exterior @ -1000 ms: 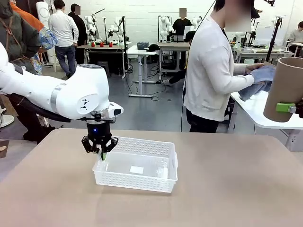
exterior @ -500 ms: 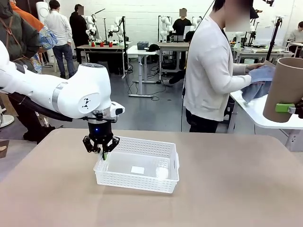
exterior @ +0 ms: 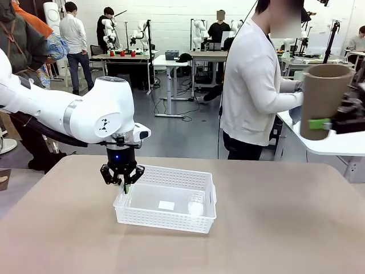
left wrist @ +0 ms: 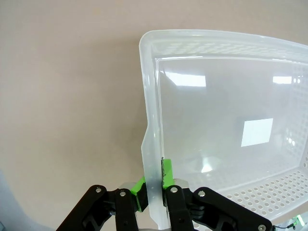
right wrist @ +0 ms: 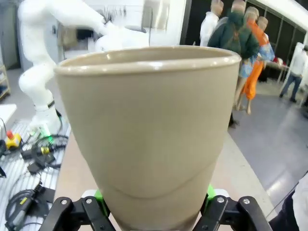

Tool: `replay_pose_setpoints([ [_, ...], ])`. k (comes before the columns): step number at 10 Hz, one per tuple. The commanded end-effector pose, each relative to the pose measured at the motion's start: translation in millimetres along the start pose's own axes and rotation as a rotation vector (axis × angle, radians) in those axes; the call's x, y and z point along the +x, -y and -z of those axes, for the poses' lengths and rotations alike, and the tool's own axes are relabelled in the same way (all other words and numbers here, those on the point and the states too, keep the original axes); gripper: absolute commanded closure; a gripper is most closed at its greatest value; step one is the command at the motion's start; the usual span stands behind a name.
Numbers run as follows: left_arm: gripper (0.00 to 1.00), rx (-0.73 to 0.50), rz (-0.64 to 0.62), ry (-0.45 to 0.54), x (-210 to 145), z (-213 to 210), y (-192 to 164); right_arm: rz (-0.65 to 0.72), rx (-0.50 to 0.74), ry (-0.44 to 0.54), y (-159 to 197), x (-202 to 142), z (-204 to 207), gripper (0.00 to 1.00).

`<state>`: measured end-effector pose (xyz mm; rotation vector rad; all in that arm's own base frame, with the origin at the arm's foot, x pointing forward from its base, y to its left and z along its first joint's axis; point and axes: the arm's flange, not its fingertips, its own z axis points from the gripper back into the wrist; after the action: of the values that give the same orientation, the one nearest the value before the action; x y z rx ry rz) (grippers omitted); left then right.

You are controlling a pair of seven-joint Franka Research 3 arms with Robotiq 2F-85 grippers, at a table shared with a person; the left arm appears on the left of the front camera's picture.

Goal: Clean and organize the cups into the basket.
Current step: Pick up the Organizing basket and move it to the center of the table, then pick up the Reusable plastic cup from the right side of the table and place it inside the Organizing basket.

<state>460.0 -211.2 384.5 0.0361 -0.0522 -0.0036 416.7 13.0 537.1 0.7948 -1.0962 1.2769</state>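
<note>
Could tip or skid askew: shallow white lattice-mesh plastic basket (exterior: 165, 220), left of the tan table's (exterior: 274, 228) middle, pinched only by its thin left wall, left gripper (left wrist: 153, 185) clamped tight on it. Could slip too: tall tan matte tapered cup (exterior: 322, 91), upright, mouth up, smooth-sided, clasped low by the right gripper (exterior: 328, 121), raised near the table's right edge.
</note>
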Motion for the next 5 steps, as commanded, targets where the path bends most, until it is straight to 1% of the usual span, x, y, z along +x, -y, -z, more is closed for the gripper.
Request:
replay_pose_setpoints([
  [1,1.0,-0.002,0.003,0.003,0,2,3,0.025,0.032,-0.281,6,41,71,0.21],
  [2,1.0,-0.002,0.003,0.003,0,2,3,0.029,0.039,-0.382,6,46,104,0.21],
  [3,1.0,-0.002,0.003,0.003,0,2,3,0.028,0.049,-0.459,4,48,137,0.21],
  [5,1.0,-0.002,0.003,0.003,0,2,3,-0.013,0.092,-0.619,-12,47,199,0.21],
])
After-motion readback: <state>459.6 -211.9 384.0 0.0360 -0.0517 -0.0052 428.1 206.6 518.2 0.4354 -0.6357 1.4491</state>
